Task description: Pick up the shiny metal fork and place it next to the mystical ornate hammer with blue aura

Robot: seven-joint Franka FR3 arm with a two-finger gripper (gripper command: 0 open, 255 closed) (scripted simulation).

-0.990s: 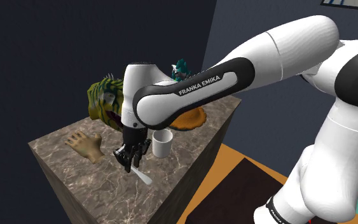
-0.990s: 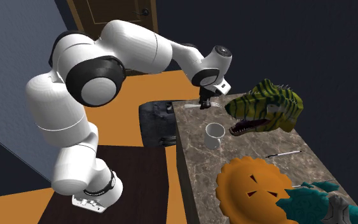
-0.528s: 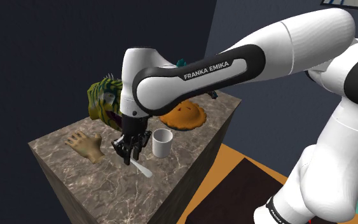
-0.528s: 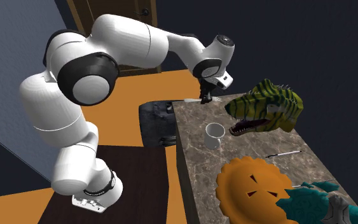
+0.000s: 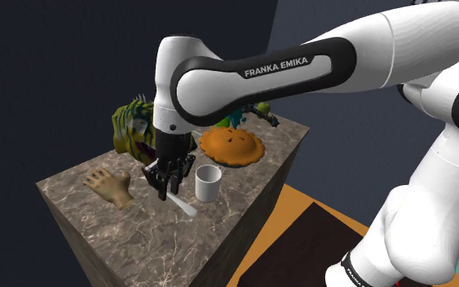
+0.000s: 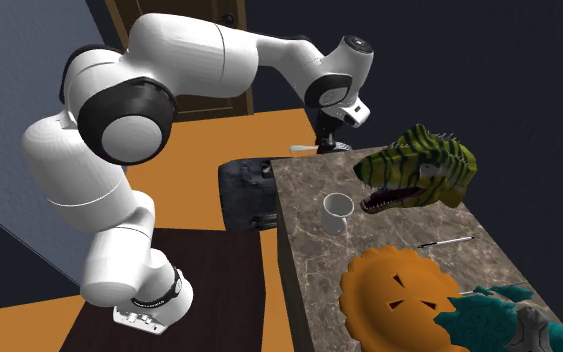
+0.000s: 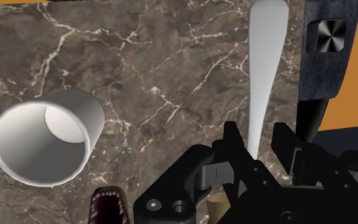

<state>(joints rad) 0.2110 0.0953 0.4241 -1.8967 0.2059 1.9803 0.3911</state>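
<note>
My gripper (image 5: 168, 186) is shut on a pale, plain fork (image 5: 182, 204), which hangs off the marble table (image 5: 130, 236) with its handle slanting down past the fingers. In the wrist view the fork (image 7: 260, 76) runs straight out from between the two fingers (image 7: 231, 137) of the gripper (image 7: 255, 137). From the second exterior view the gripper (image 6: 326, 143) holds the fork (image 6: 304, 148) above the table's far corner. The teal ornate hammer (image 6: 499, 315) lies at the table's other end, beyond an orange pie (image 6: 399, 295); part of that hammer (image 5: 262, 114) peeks out behind my arm.
A white cup (image 5: 208, 183) stands just beside the gripper. A green striped dinosaur head (image 5: 135, 128) and a tan hand model (image 5: 111, 186) sit nearby. A thin rod (image 6: 444, 241) lies near the pie (image 5: 232, 147). The dark stand (image 6: 244, 195) abuts the table.
The gripper has risen from the tabletop with the fork in it and shifted slightly toward the dinosaur head. The arm's elbow has lifted too.
</note>
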